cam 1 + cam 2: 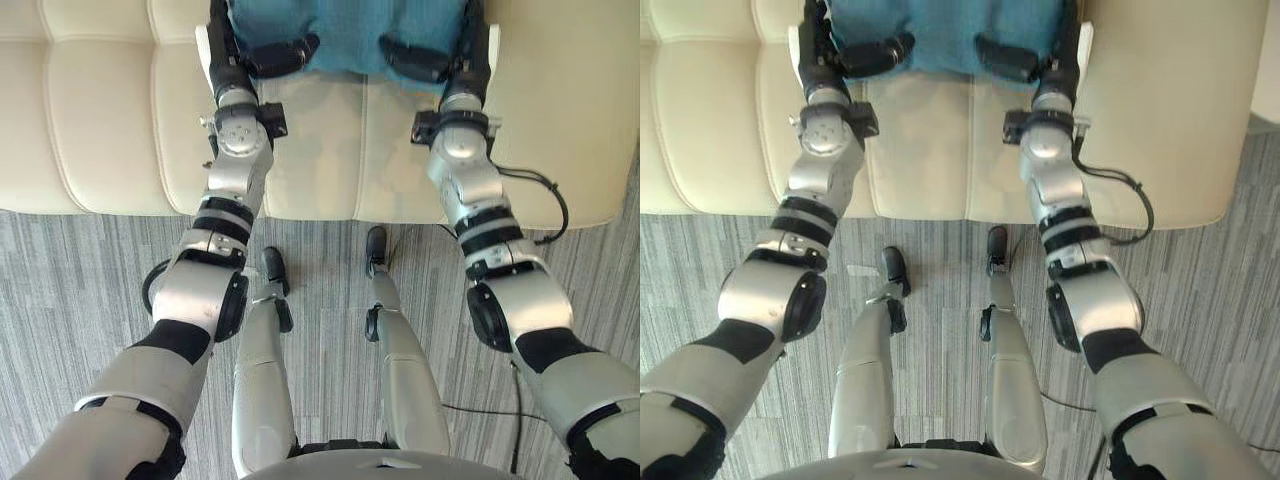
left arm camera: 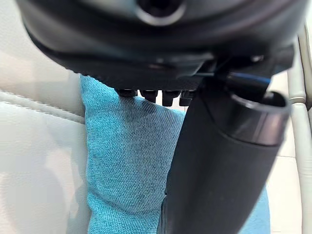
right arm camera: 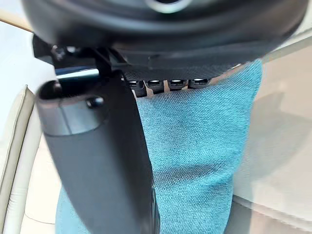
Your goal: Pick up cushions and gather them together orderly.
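Right now a teal cushion point(image 1: 350, 35) sits at the far edge of the head views, over the seat of a cream sofa point(image 1: 90, 120), and it is caught between the two hands. The left hand point(image 1: 280, 57) grips the cushion's left side and the right hand point(image 1: 415, 58) grips its right side, the two well apart with the cloth stretched between them. Each hand lays its dark thumb across the front face of the cushion, pointing inward toward the other. The left wrist view has the thumb point(image 2: 214, 170) pressed flat on the weave, while the fingers point(image 2: 156, 95) go over the cushion's edge to its back. The right wrist view shows the same hold, thumb point(image 3: 107, 161) in front and fingers point(image 3: 175, 84) at the edge, so both hands pinch the cloth. Whether the cushion rests on the seat or hangs just above it I cannot tell. Pale padded sofa panels show on either side of the cushion. Grey striped carpet point(image 1: 80, 270) lies in front of the sofa
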